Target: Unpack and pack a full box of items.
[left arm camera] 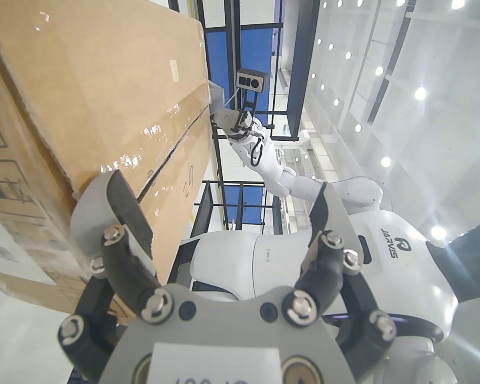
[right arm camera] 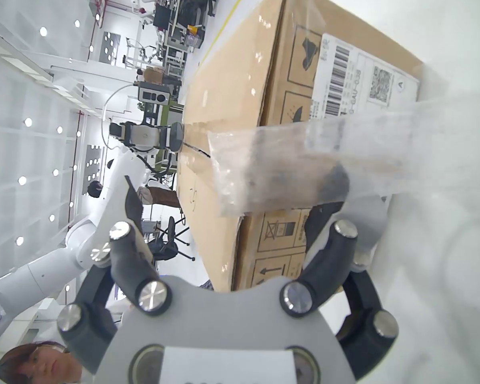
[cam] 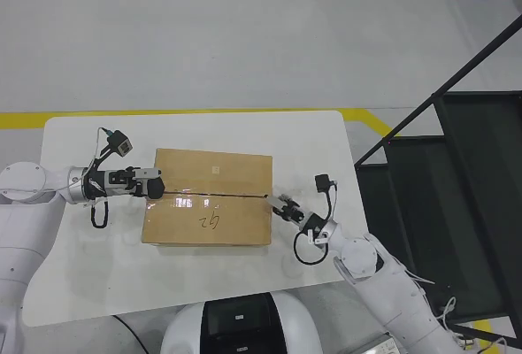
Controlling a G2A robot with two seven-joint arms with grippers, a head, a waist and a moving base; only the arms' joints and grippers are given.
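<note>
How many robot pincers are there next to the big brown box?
2. The left pincer is at the left end of the box, by the top seam. The right pincer is at the right end, near a loose strip of clear tape.

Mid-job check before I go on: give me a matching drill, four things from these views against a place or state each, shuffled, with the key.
1. cardboard box
2. left gripper
3. right gripper
4. tape strip

A. open, at the box end nearer the black stairs
B. clear, running off the end of the seam
C. flaps shut, on the white table
D. open, at the box end away from the stairs

Pairs: 1-C, 2-D, 3-A, 4-B.
</note>
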